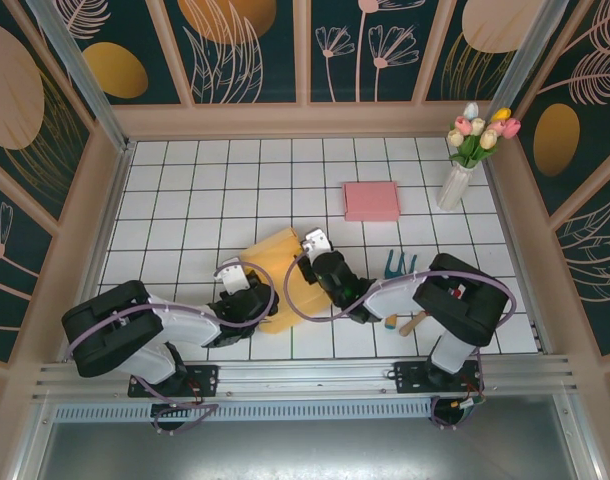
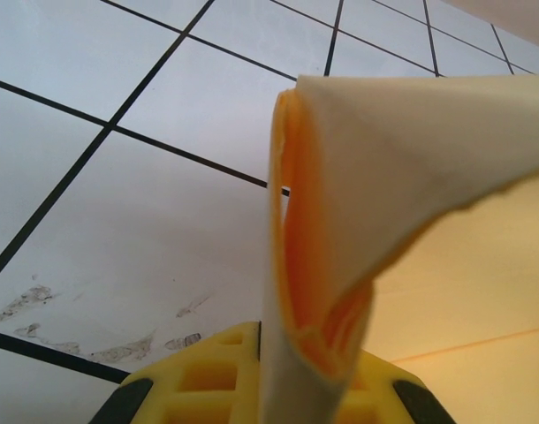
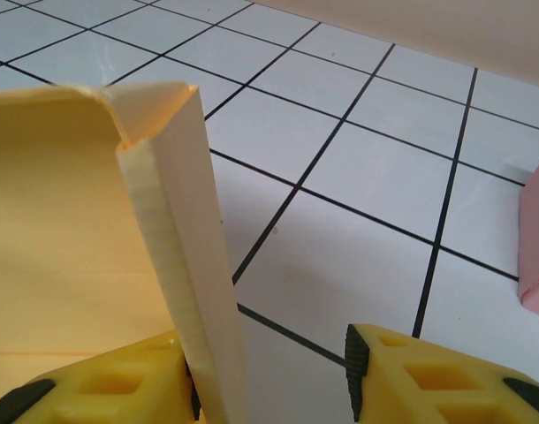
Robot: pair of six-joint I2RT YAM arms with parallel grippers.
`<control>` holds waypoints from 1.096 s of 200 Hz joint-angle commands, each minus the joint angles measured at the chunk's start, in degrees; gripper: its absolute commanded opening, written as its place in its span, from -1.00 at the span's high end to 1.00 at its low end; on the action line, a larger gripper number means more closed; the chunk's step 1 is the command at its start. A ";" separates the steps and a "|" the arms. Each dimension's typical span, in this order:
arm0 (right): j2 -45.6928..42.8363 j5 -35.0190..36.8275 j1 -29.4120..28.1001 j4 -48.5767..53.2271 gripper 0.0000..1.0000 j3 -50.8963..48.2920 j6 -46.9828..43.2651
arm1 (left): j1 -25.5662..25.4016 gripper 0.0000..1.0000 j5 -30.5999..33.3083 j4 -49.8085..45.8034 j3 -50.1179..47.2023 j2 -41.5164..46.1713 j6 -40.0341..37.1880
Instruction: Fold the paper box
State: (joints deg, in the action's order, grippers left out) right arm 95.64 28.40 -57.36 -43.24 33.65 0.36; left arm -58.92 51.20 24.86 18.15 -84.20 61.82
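Near the middle of the surface's (image 1: 185,180) near edge, the paper box (image 1: 273,262) is clamped by the left tool (image 2: 283,389). The right tool (image 3: 269,380) stands apart, so the raised flap (image 3: 190,265) may flop open.

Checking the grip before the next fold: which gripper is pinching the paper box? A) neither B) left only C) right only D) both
B: the left gripper is shut on a fold of the paper box, while the right gripper stands open beside a flap.
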 commanded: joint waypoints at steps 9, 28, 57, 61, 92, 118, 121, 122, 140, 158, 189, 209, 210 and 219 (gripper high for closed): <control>0.84 1.57 0.72 -0.74 0.03 2.81 -0.45 | 0.12 1.00 1.23 0.98 1.01 -1.11 0.23; 1.38 1.79 0.76 -0.71 0.03 3.67 -0.36 | 0.12 1.00 1.19 1.48 1.01 -1.57 0.14; 2.29 2.78 0.75 -0.26 0.16 4.84 -0.88 | 0.12 1.00 0.83 2.04 1.02 -2.18 0.12; 2.42 3.14 0.75 -0.37 0.20 4.85 -1.01 | 0.13 1.00 0.75 2.11 1.01 -2.19 0.12; 3.33 7.29 0.66 -0.42 0.34 5.26 -1.33 | 0.12 1.00 0.83 2.26 0.83 -2.41 0.22; 3.55 15.96 0.73 1.01 0.56 4.96 0.18 | 0.16 1.00 1.54 1.58 0.76 -2.15 1.15; 3.48 16.63 0.71 1.12 0.58 4.86 0.37 | 0.14 1.00 1.66 1.46 0.70 -2.11 1.21; 3.45 16.83 0.74 1.26 0.59 4.85 0.49 | 0.17 1.00 1.68 1.44 0.68 -2.11 1.21; 3.24 17.70 1.24 3.96 0.64 5.02 2.47 | 0.12 1.00 2.02 1.12 0.65 -1.93 1.39; 2.98 15.72 1.03 4.02 0.62 4.79 1.64 | 0.12 1.00 2.15 0.64 1.13 -2.23 1.21; 0.23 9.74 0.11 2.84 0.21 3.01 0.52 | 0.14 1.00 2.71 1.40 1.92 -3.48 -0.20; -3.98 5.66 -0.40 5.10 -0.09 0.95 1.22 | 0.12 1.00 3.44 3.59 1.90 -3.79 -3.46; -4.32 5.59 -0.43 5.32 -0.10 0.83 1.40 | 0.12 1.00 3.50 3.82 1.85 -3.78 -3.81; -7.01 4.41 -0.66 7.95 -0.14 0.10 2.96 | 0.12 1.00 3.74 6.08 1.53 -3.71 -6.48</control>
State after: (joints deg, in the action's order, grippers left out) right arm 95.59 34.65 -58.15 -39.94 35.75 0.56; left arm -58.94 51.44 27.59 19.64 -87.53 60.29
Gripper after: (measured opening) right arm 0.547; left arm 0.093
